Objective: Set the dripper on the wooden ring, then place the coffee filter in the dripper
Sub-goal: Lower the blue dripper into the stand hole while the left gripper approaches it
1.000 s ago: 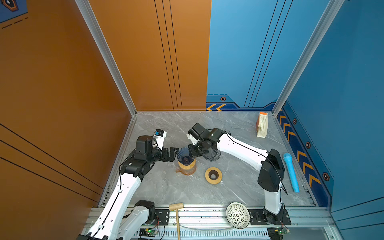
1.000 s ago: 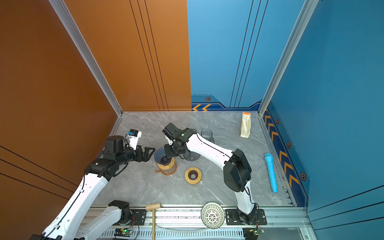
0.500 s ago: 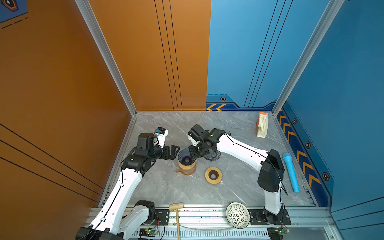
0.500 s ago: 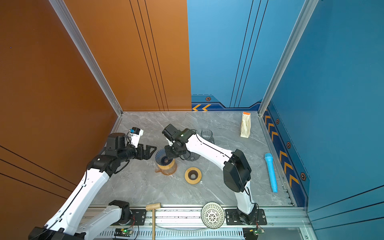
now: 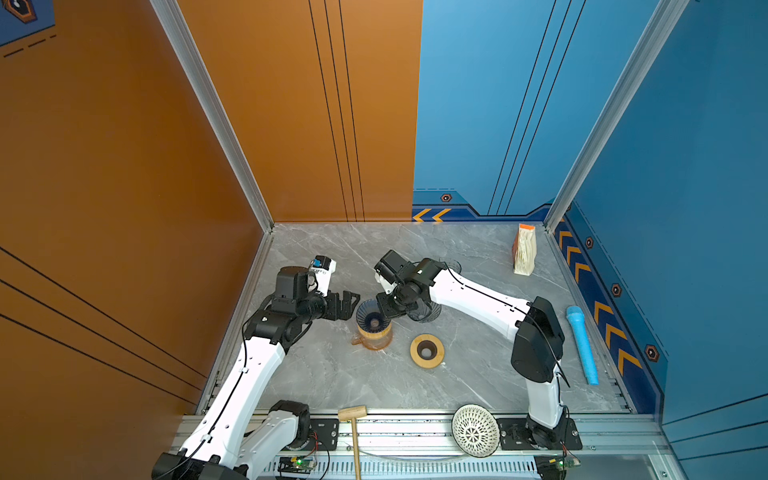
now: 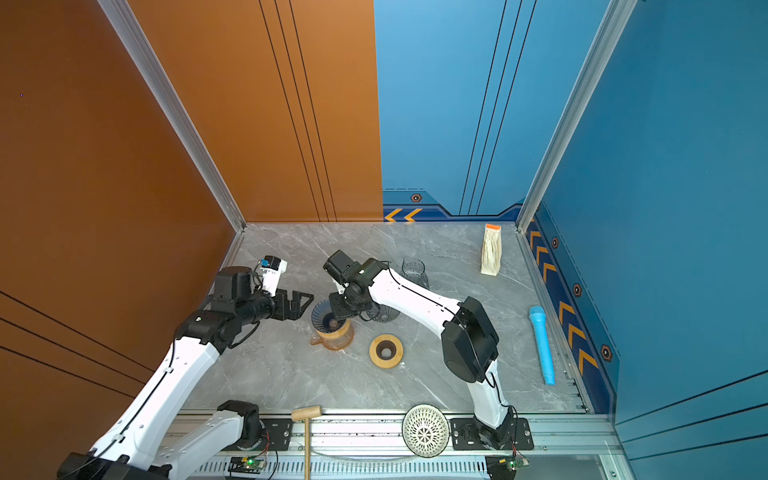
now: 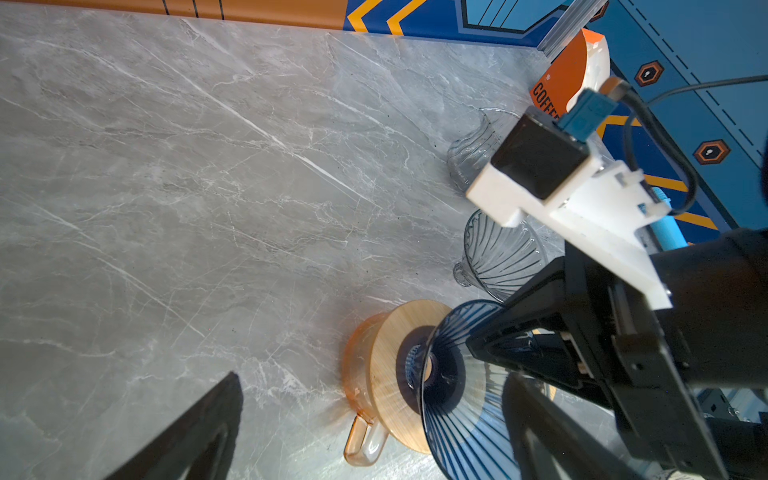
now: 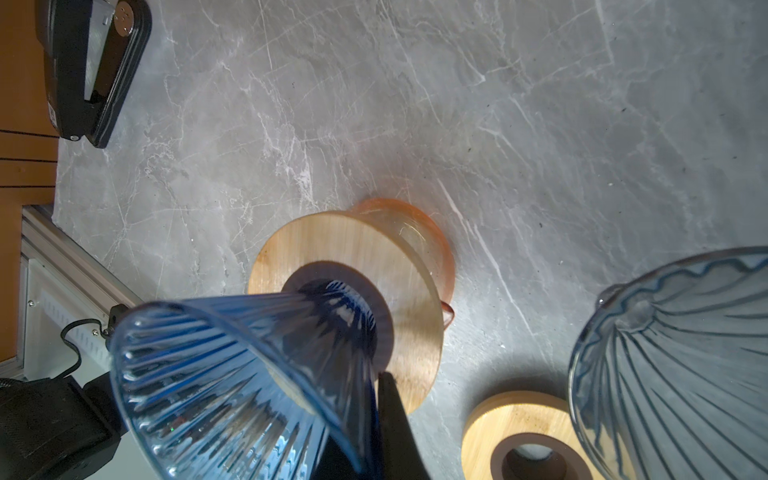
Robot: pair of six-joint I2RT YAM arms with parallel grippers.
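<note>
Both top views show the blue dripper (image 5: 368,316) seated on an amber server (image 5: 376,340), with the right tool (image 5: 385,309) clenched on its rim. The left tool (image 5: 351,305) hangs released just beside the dripper. The coffee filter pack (image 5: 524,254) stands upright on the worktop (image 5: 332,374), well apart from the dripper.

Both top views are bright and sharp, with soft shadows on the gray table (image 5: 340,374). In the right wrist view the blue dripper (image 8: 232,374) is close, a bit blurry, and shiny with glare. A dark shadow lies beside it.
</note>
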